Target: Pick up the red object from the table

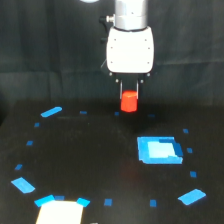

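Observation:
The red object, a short red-orange cylinder, is between the fingers of my gripper below the white arm head. The fingers close on its upper sides. It hangs at the far middle of the black table; I cannot tell whether its base touches the surface or is just above it.
A bright blue square patch lies on the exterior view's right of centre. Small blue tape marks ring the table, with larger ones at the near left and near right. A pale block sits at the near edge.

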You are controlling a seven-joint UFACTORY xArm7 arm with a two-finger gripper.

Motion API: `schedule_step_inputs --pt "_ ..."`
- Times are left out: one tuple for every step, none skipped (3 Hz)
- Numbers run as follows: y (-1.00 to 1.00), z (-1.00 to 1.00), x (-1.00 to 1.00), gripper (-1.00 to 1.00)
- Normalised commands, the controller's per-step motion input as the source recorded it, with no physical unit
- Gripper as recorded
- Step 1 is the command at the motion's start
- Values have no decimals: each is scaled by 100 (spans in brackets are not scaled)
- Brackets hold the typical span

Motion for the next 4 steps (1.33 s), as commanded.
schedule_step_inputs --pt "-52 91 10 -100" --pt "-7 100 -30 -100" --pt "-17 78 -37 -100" --pt "15 -1 25 -100"
